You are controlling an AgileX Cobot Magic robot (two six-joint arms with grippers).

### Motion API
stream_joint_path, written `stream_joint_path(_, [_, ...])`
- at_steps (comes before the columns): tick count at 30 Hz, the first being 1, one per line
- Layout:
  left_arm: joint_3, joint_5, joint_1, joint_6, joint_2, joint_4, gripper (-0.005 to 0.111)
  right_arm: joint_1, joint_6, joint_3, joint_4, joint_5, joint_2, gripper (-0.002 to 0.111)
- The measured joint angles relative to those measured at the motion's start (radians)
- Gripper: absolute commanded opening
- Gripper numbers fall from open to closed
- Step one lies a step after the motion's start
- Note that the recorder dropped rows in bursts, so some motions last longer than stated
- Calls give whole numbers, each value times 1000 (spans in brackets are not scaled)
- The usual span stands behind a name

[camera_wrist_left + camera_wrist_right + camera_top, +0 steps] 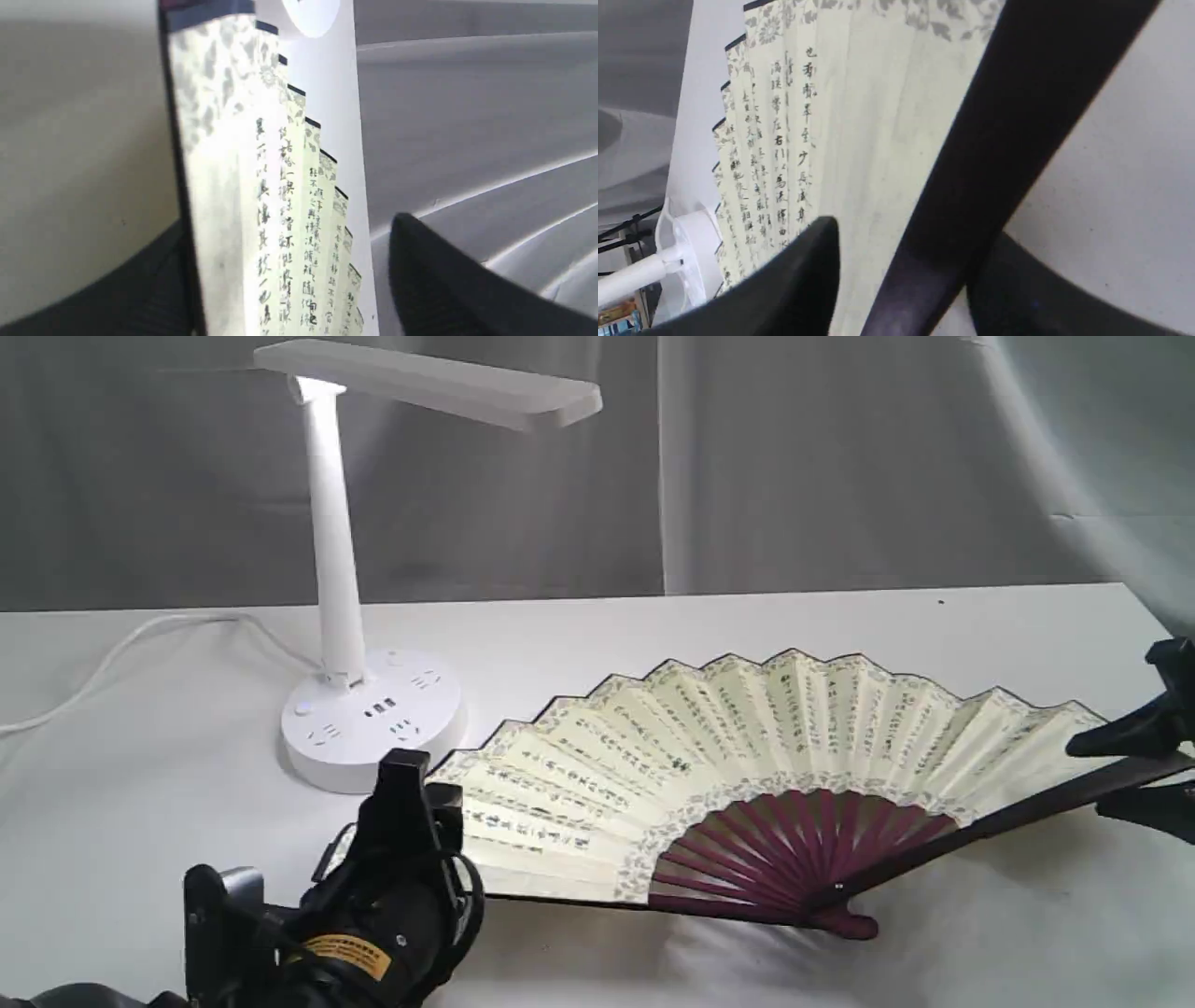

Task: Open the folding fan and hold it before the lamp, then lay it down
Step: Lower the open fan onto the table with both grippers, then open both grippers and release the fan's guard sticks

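The left gripper [425, 793], a black two-finger unit, sits nearest the exterior camera. Its jaws stand wide apart and clamp nothing. In the left wrist view the near end of the large folding fan [747, 728] passes between the two black fingers [444, 280]. The fan has a cream pleated paper leaf, columns of black calligraphy, a grey floral border and dark maroon wooden ribs. Clear space separates the leaf from one finger; whether the dark outer guard touches the other cannot be told.

From this gripper the fan is spread fully open over the white table [140, 784], reaching across to the right gripper [1088, 773]. The pivot points toward the camera and the scalloped edge points away.

The right gripper is likewise parted and holds nothing. Its jaws straddle the fan's opposite dark guard — one finger over the leaf, one on the table side. The right wrist view shows a gap at the first finger; contact at the second cannot be told.

Beyond the left gripper, just beside the fan's end pleat, stands the white plastic desk lamp [336, 551] — round socketed base, slim upright stem, flat rectangular head. A white cord [121, 649] runs off from the base, away from both grippers. A grey curtain [840, 457] hangs farthest back.
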State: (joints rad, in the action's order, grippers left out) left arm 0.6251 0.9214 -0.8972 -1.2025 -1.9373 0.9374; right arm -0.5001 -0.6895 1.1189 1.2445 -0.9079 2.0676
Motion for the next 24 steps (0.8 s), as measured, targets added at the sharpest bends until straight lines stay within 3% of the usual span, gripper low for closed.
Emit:
stream_joint_path(7, [0,6,0,89,0,0,63,0,29,0,-31,45,0,67])
stream_joint_path(18, [-15,23,0,145,4,0,63,0,132,0,-119,72,0,67])
stream_joint_path(24, [-15,-1,0,351,10,-23,63,0,114,0,-62,-9,0,66])
